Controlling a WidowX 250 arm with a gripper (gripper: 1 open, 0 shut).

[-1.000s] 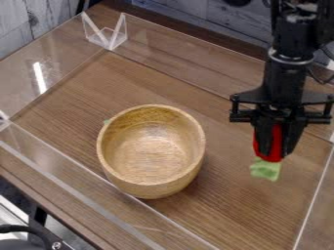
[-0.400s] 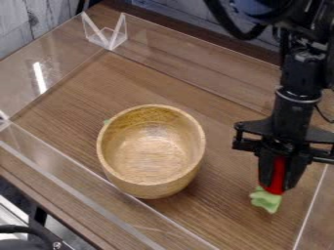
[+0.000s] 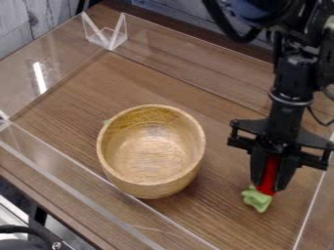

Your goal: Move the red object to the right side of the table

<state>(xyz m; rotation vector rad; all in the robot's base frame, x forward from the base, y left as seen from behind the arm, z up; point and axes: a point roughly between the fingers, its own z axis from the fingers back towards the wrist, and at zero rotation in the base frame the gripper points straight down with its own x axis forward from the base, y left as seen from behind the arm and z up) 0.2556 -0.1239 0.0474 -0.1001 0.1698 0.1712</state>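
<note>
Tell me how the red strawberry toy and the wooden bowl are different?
The red strawberry toy is bright red with a green leafy tip; the wooden bowl is plain tan wood. The strawberry toy is much smaller than the bowl. The strawberry toy is clamped in the gripper near the right wall, leafy tip down by the table; the bowl sits free and upright in the middle, with nothing inside. Both are rounded.

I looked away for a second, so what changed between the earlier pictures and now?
The end effector, shut on the red object, came down and toward the camera along the right side of the table; the green tip now sits at or just above the wood. Nothing was let go. The wooden bowl stayed put.
</note>
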